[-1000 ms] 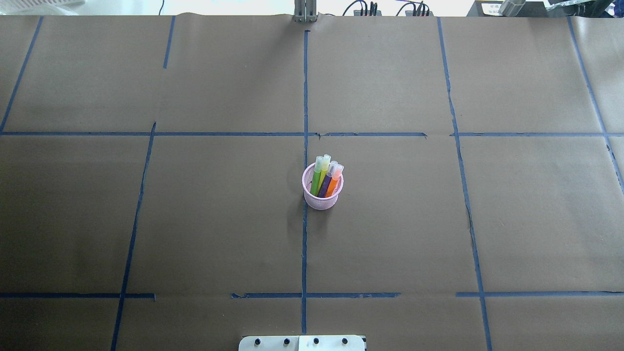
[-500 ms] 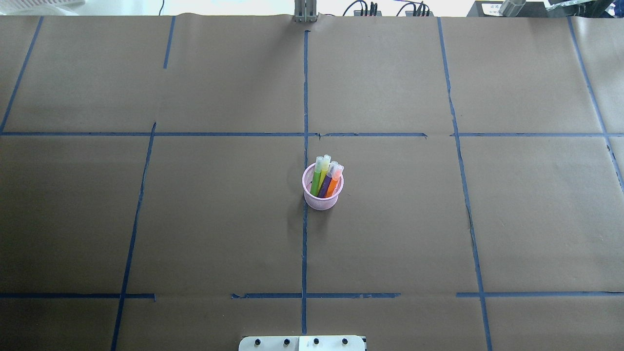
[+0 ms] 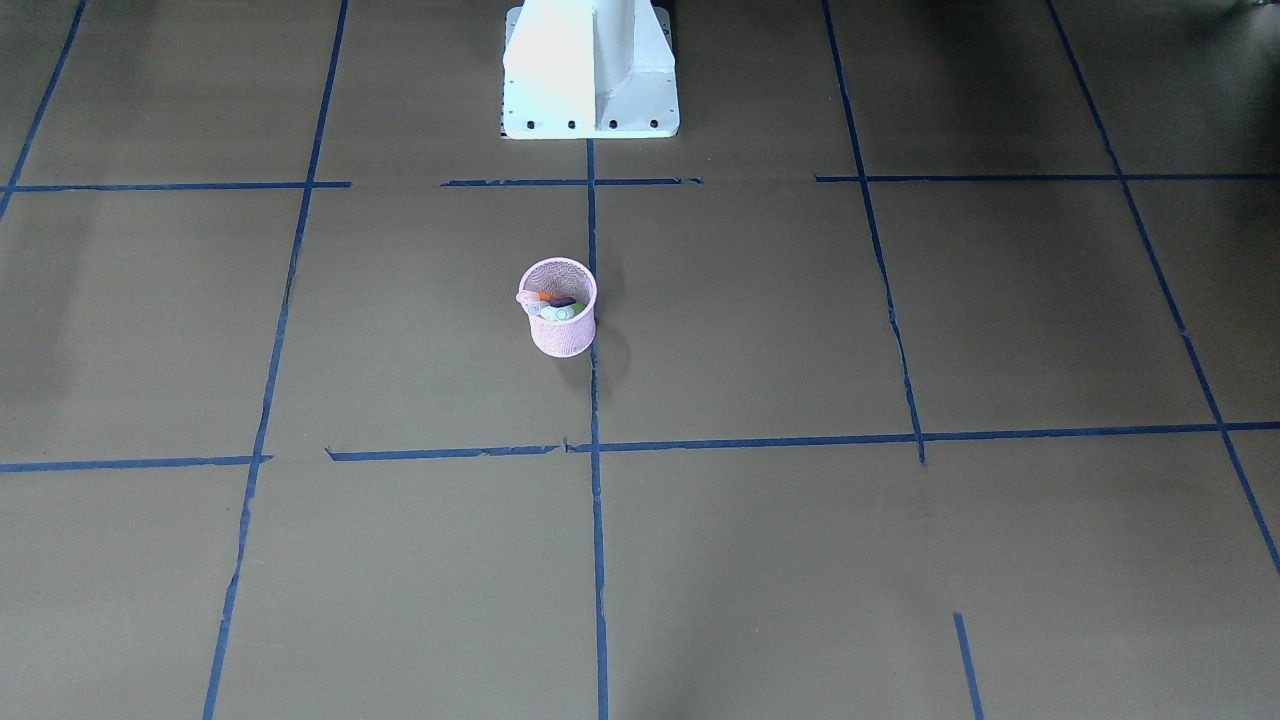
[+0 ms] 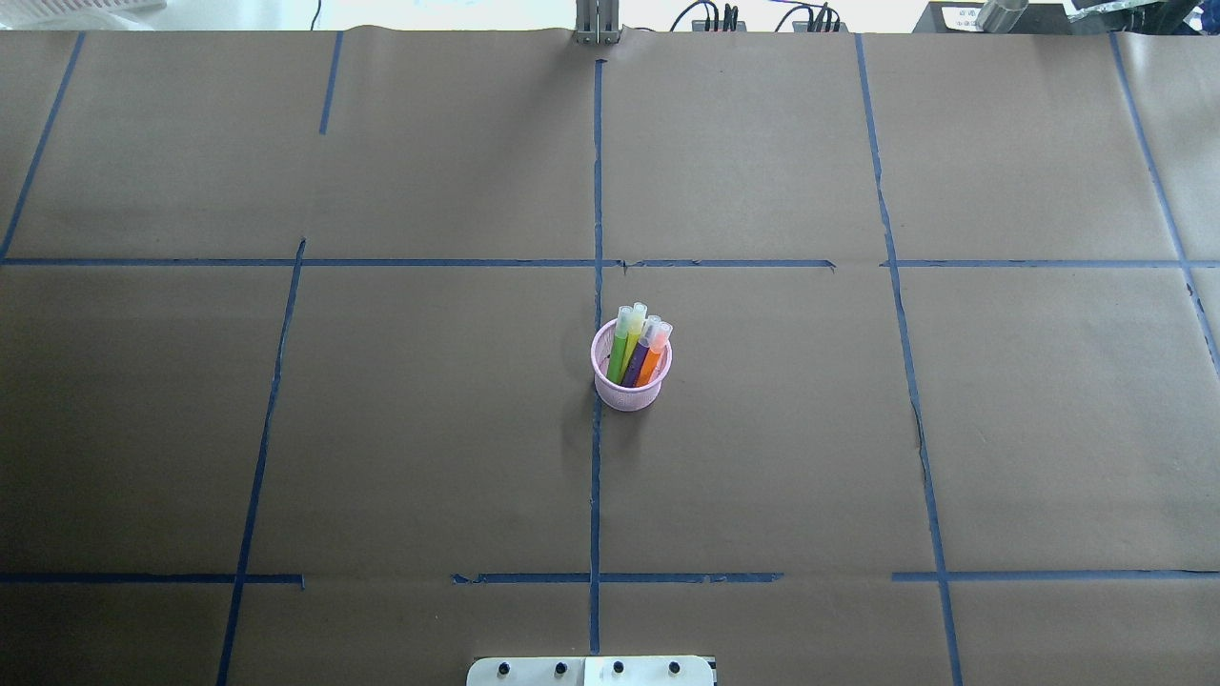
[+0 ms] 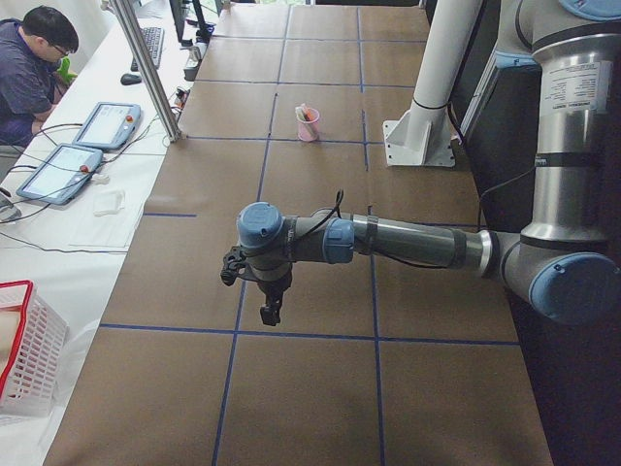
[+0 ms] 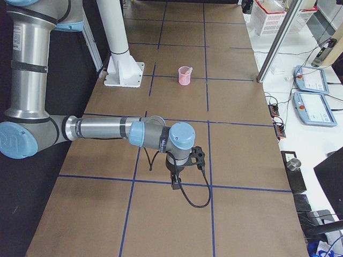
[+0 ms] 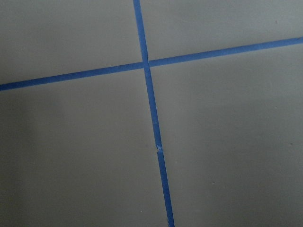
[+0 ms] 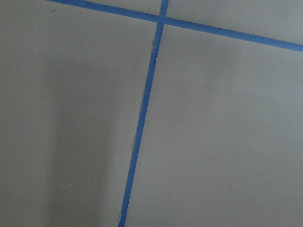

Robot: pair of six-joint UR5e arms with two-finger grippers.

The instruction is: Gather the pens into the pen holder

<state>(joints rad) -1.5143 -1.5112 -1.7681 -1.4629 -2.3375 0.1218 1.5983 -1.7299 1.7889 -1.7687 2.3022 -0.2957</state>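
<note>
Nothing has shifted since the earlier overhead shots: the pink pen holder [image 4: 631, 381] stands upright near the middle of the bench [image 4: 381, 429], just right of the centre tape line [image 4: 595, 495]. The pens [image 4: 620, 351] lean inside it, caps up. Both arms reach out low over the bench, well apart from the pen holder. Whether the left claw [image 5: 268, 316] or the right claw [image 6: 175, 184] is spread or pressed together, I cannot tell.

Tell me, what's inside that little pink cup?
Inside the pink mesh cup lean a green pen, purple pen and orange pen, caps above the rim. Their lower ends and the cup's floor are hidden.
</note>
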